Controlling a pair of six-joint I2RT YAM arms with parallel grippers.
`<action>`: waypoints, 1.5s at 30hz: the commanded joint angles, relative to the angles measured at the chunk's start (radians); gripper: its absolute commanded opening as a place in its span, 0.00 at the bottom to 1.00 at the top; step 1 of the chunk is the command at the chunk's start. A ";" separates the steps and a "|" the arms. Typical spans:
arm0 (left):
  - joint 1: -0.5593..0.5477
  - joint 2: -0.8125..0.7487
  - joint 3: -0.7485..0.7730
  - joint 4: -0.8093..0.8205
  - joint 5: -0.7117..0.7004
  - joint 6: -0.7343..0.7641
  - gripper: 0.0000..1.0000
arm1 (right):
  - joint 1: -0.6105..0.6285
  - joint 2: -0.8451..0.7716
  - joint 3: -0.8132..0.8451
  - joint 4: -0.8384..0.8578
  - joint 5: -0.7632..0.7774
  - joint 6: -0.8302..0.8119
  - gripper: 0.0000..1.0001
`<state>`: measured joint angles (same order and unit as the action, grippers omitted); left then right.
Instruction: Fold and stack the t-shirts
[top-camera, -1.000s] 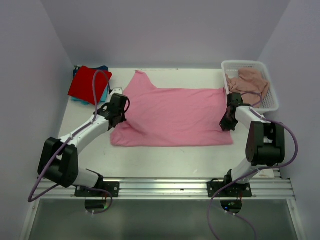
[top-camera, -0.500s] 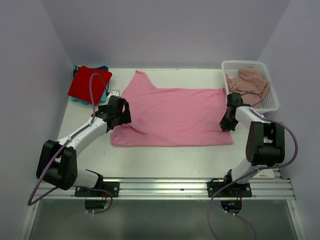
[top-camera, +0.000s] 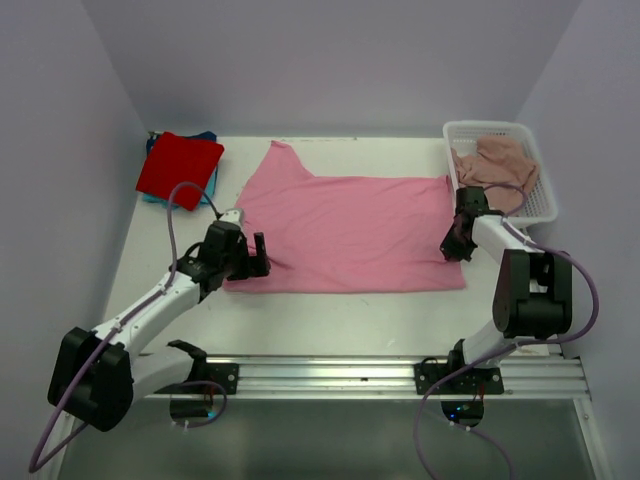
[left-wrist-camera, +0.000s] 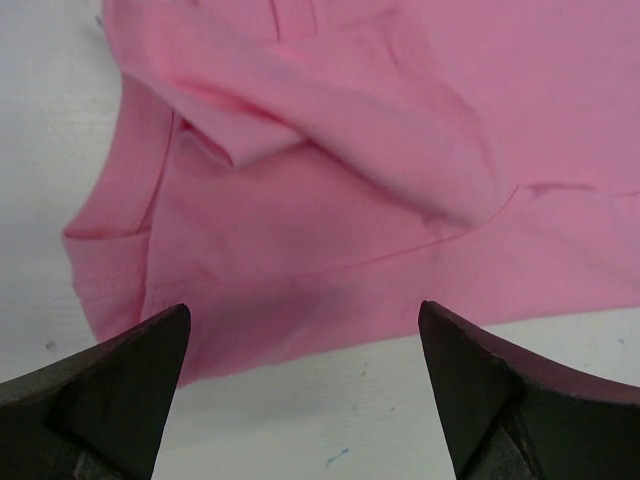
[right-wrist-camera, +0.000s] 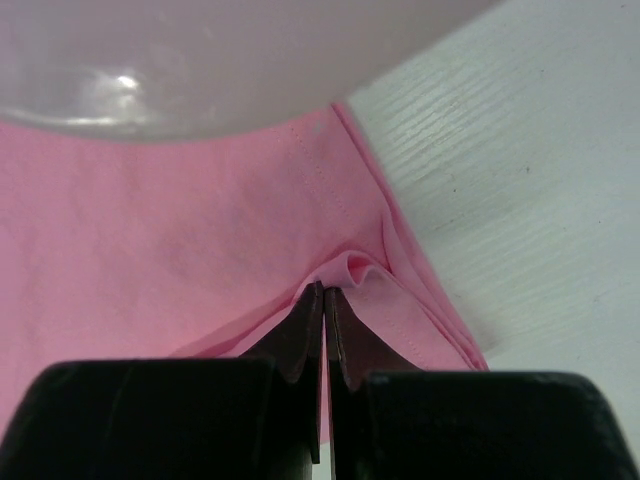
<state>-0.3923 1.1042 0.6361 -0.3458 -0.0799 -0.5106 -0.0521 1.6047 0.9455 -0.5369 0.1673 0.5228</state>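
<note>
A pink t-shirt (top-camera: 345, 230) lies spread across the middle of the white table, one sleeve pointing to the back left. My left gripper (top-camera: 255, 255) hovers open over the shirt's front left corner (left-wrist-camera: 130, 290); nothing sits between its fingers (left-wrist-camera: 120, 390), and a folded-in sleeve (left-wrist-camera: 330, 110) shows beyond them. My right gripper (top-camera: 452, 245) is shut on a pinched ridge of the pink t-shirt's (right-wrist-camera: 150, 230) right edge, at its fingertips (right-wrist-camera: 325, 292). A folded red t-shirt (top-camera: 178, 168) rests on a blue one (top-camera: 150, 198) at the back left.
A white mesh basket (top-camera: 488, 126) holding crumpled dusty-pink garments (top-camera: 495, 165) stands at the back right, just beyond my right gripper; its wall blurs the top of the right wrist view (right-wrist-camera: 200, 60). Purple walls enclose the table on three sides.
My left gripper has opened, letting go of the shirt's left side, and drawn back toward the front left corner. The right gripper has stayed put, still pinching the right edge.
</note>
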 joint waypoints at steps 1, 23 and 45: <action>-0.011 0.013 -0.068 0.093 0.075 -0.040 1.00 | 0.006 -0.034 0.009 0.012 0.028 -0.007 0.00; -0.014 0.117 -0.181 0.153 0.012 -0.034 1.00 | 0.011 -0.043 -0.024 0.001 0.147 0.065 0.27; -0.028 0.057 -0.141 0.195 0.037 -0.040 0.20 | 0.689 0.239 0.492 0.005 -0.347 -0.167 0.47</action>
<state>-0.4156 1.1316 0.4877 -0.2161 -0.0563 -0.5438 0.6033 1.7603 1.3521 -0.4511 -0.1284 0.3874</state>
